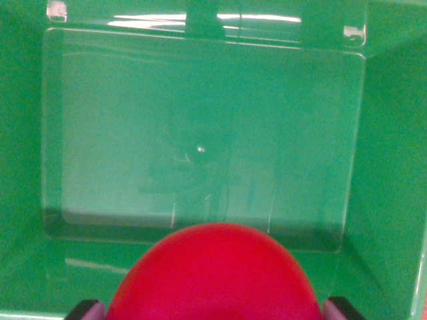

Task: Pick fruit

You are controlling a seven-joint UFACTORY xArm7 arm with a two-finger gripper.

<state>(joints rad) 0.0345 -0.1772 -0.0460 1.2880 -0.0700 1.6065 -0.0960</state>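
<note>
One fruit (212,277), round, smooth, matte red, held between my jaws at bottom edge of wrist view; dark fingertips (85,310) peek out on both sides of it. Below, green plastic bin (357,120): rectangular, rounded corners, glossy walls catching white light streaks along far rim. Nothing inside bin that I can make out. Green walls around bin floor.

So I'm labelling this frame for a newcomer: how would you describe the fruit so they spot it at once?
Start at the green bin with its clear inner tray. At the bottom edge, between the hand's two dark fingertips, sits the round fruit. It is the only red thing in view.
</note>
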